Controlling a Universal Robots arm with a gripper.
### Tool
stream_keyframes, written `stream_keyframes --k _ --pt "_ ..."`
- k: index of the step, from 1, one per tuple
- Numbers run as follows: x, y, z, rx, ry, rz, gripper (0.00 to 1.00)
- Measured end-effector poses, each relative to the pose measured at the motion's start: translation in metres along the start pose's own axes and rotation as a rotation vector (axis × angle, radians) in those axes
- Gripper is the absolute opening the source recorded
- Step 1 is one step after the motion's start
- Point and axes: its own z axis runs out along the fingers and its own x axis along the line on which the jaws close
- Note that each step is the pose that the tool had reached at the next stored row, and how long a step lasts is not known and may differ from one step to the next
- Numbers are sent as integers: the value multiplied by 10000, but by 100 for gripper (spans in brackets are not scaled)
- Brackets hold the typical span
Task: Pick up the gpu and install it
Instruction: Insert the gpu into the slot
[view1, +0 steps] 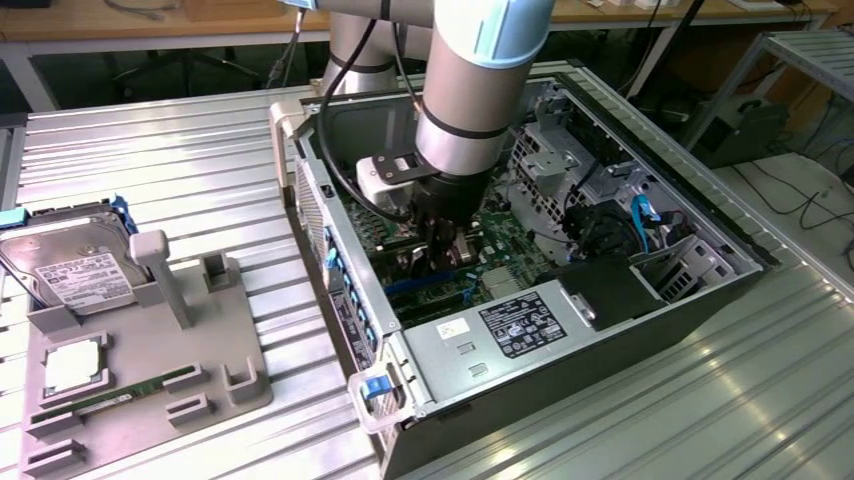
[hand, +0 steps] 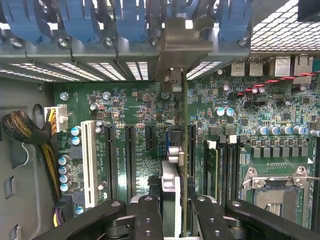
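In the wrist view the gpu (hand: 183, 150) is seen edge-on, a thin green board standing upright over the motherboard (hand: 135, 100) between the black expansion slots. Its pale metal bracket (hand: 175, 42) reaches the case's rear slot openings beside the blue retainers. My gripper (hand: 177, 220) is shut on the card, one dark finger (hand: 149, 215) on each side. In the exterior view my gripper (view1: 447, 245) is lowered deep inside the open computer case (view1: 441, 350), just above the motherboard, and the arm hides most of the card.
On the exterior view's left, a grey fixture (view1: 200, 350) holds a silver hard drive (view1: 74, 265), a processor (view1: 74, 365) and a narrow green memory stick (view1: 114, 395). Case walls, the drive cage (view1: 561, 150) and blue cables (view1: 641, 220) surround the arm.
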Motion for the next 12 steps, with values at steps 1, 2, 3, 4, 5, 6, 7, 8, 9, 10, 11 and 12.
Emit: stream_keyframes --k 1,2,3,4,5,6,7,8,9,10,11,12 --pt "1 1 15 -2 4 0 28" --pt "1 1 28 -28 1 1 28" --pt "2 1 32 -50 4 2 28" --pt "1 1 35 -82 3 3 28" --pt "2 1 37 -102 3 4 28" --pt "2 1 40 -119 2 5 28" --pt "2 1 43 -133 4 5 28" --pt "2 1 45 -146 4 5 28" --pt "2 1 48 -158 4 5 28" --pt "2 1 51 -176 5 6 28" --pt "2 1 55 -194 4 7 28" --pt "2 1 58 -214 5 7 28"
